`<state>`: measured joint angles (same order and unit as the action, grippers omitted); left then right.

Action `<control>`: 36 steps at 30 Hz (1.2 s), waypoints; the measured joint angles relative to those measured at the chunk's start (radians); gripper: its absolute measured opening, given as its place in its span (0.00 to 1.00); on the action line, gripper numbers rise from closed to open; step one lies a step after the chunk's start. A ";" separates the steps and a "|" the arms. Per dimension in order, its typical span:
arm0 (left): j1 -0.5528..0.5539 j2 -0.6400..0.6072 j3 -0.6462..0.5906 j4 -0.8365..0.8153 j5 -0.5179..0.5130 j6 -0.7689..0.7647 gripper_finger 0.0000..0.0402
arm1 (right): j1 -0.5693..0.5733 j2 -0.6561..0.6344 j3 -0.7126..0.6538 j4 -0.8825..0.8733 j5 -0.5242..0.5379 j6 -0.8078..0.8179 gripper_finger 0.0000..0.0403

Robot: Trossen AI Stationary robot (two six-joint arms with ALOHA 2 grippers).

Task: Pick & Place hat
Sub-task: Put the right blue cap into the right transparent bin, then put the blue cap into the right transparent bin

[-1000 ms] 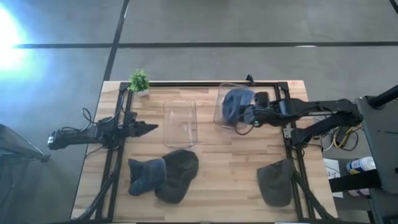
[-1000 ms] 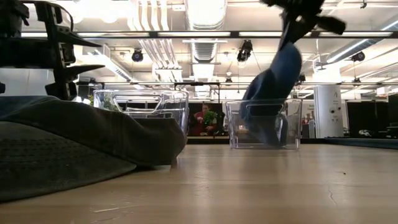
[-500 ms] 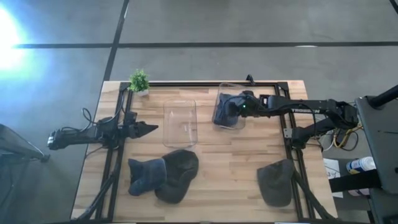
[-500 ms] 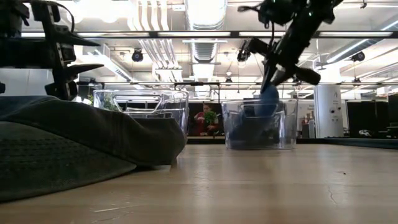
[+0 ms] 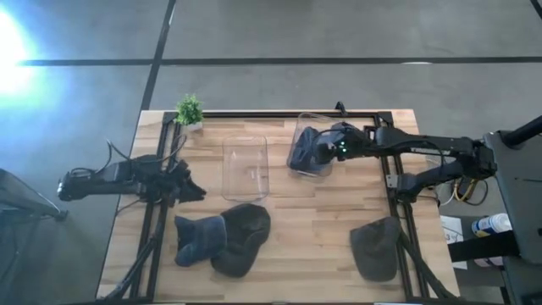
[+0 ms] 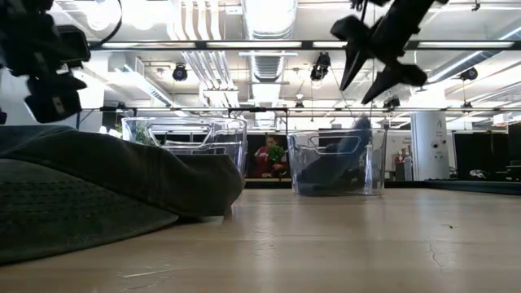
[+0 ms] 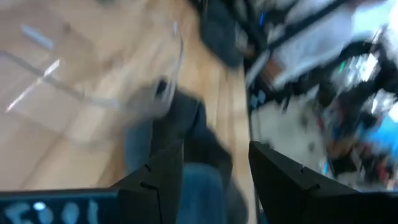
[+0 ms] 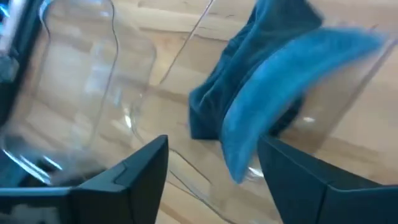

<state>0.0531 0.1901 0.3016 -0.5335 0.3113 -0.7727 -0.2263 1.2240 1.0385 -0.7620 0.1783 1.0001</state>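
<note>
A blue hat [image 5: 305, 152] lies crumpled inside the right clear bin [image 5: 298, 127] at the far side of the table; one part of it leans up against the bin's wall [image 6: 356, 134]. My right gripper [image 6: 356, 94] hangs open just above this bin, its fingers clear of the hat [image 8: 280, 68]. My left gripper [image 5: 196, 191] is open at the table's left, near the left clear bin [image 5: 246, 168]. It points toward a second blue hat [image 5: 199, 240] and a dark green hat [image 5: 243, 235], which lie together on the table near its front edge.
A third, dark hat [image 5: 375, 247] lies at the near right. A small potted plant [image 5: 190, 110] stands at the far left corner. A black frame [image 5: 279, 113] runs along the table's far and side edges. Bare wood [image 5: 313, 229] shows between the hats.
My right gripper has lowered the blue hat into the right bin, opened and let it go. The hat has sunk into the bin. My left gripper has swung toward the table's near edge, toward the hats at the near left.
</note>
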 joint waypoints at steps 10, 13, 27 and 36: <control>-0.110 0.270 0.182 -0.166 0.188 0.037 0.44 | 0.230 0.127 0.172 -0.030 -0.304 -0.011 0.63; -0.215 0.363 0.203 -0.166 0.192 -0.007 0.44 | 0.312 0.199 0.197 0.040 -0.347 0.042 0.62; -0.881 0.650 0.233 -0.060 -0.378 -0.436 0.44 | 0.459 0.625 0.269 0.714 -0.242 0.231 0.59; -0.931 0.877 0.183 0.146 -0.510 -0.511 0.44 | 0.488 0.932 0.519 0.773 -0.143 0.235 0.59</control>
<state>-0.8778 1.0676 0.4845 -0.3873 -0.1984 -1.2837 0.2619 2.1558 1.5571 0.0109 0.0352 1.2350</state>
